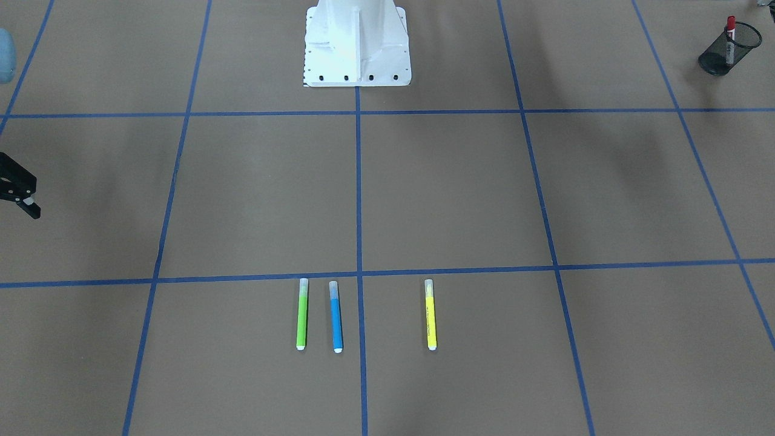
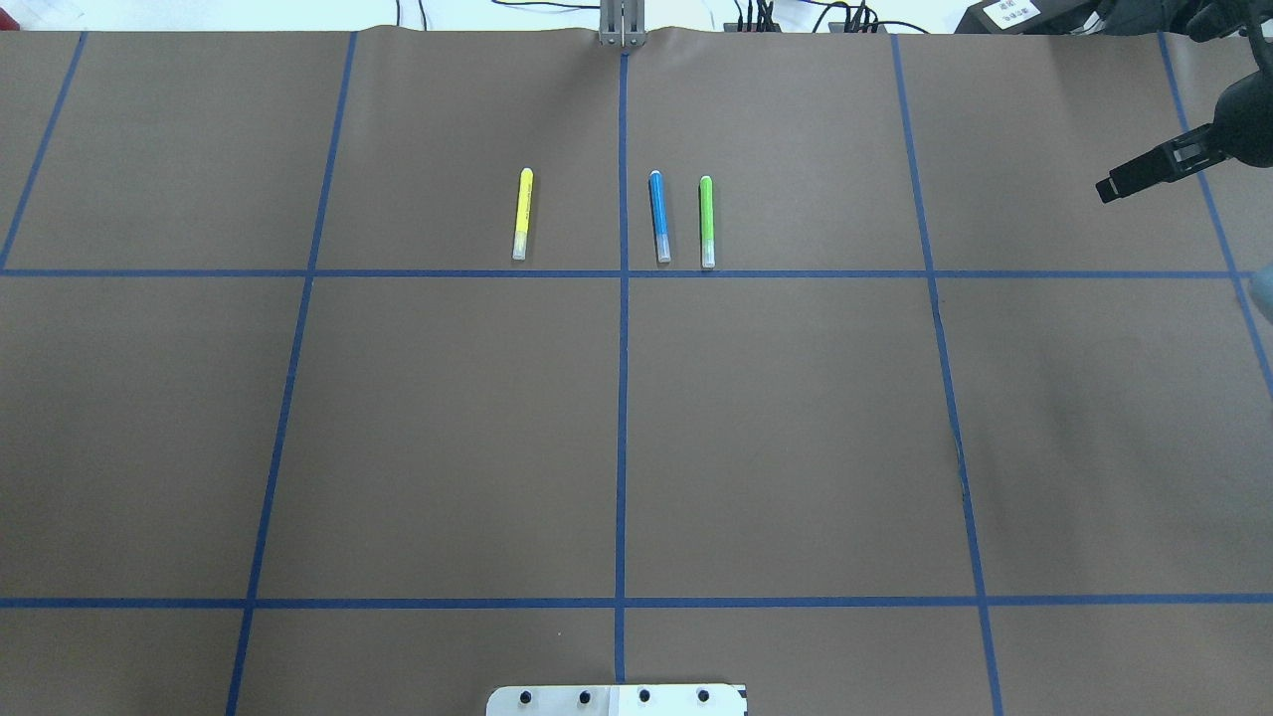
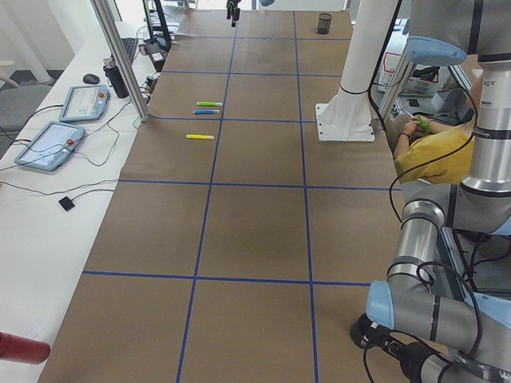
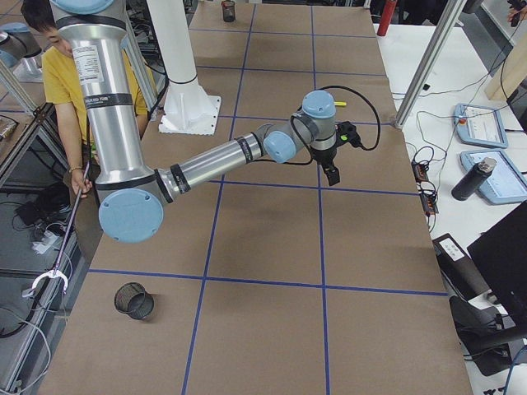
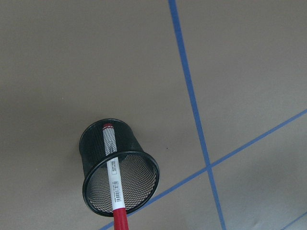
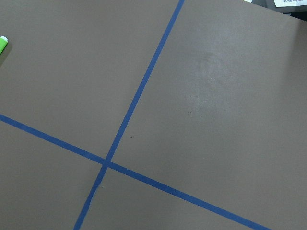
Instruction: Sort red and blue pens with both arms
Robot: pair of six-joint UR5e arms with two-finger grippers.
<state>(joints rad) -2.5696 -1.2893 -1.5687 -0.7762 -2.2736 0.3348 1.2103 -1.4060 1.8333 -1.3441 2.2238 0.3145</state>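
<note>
Red marker stood tilted in a black mesh cup at the counter's corner on the robot's left, base side. In the left wrist view it leaned from the cup floor out over the rim. Its red end ran off the bottom edge, and the label print was too small to read.

Blue marker lay flat on the operators' side, just beside the centre tape line. Green marker lay just beside it and yellow marker lay across the line, apart. All three were parallel, none touching.

Right end effector hung above the counter toward the robot's right end, well apart from the markers. It was edge-on overhead and cut by the frame in the front-facing view, but its fingers stood wide apart. Nothing was visible in its grip. Its wrist view caught only a sliver of the green marker.

Left end effector appeared low in the left side view, but its state could not be told. Left arm ran off the bottom of the left side view.

Second mesh cup stood near the counter's right end.
</note>
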